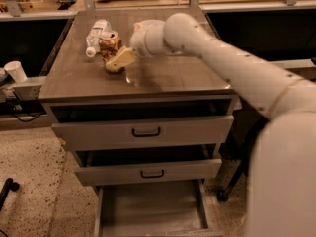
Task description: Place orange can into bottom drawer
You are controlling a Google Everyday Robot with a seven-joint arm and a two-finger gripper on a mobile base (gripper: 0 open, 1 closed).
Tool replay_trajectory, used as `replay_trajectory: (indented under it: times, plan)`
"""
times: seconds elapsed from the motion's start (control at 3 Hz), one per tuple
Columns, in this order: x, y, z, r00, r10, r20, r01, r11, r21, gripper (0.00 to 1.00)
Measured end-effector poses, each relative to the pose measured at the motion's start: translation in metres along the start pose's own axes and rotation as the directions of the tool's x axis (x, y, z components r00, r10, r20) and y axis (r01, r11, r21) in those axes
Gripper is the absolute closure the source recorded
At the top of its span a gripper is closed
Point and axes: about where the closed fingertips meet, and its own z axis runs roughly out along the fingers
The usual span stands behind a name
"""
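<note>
Orange can [109, 41] upright on cab top [173, 79]; arm [237, 68] stretched over, fingers [120, 60] at it, clamp unclear.

gripper [117, 58] at orange can [109, 41] (on cabinet top [168, 78]), bottom drawer [153, 209] open

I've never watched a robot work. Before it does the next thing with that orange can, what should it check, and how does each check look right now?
1. Orange can standing upright on the cabinet top: ok.
2. Gripper down at the can, against its front side: ok.
3. Firm hold on the can: cannot tell.
4. Room around the can: not ok, a white bottle lies close beside it.
5. Bottom drawer pulled out, visible floor bare: ok.
</note>
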Motion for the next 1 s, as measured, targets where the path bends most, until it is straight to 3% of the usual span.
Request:
replay_trajectory:
  times: [0.33, 1.0]
  plan:
    - [0.0001, 0.021, 0.0603, 0.999, 0.026, 0.027, -0.025, 0.998, -0.058, 0.0]
    - [-0.0063, 0.0231, 0.0635, 0.997, 0.039, 0.062, -0.036, 0.9976, -0.06, 0.0]
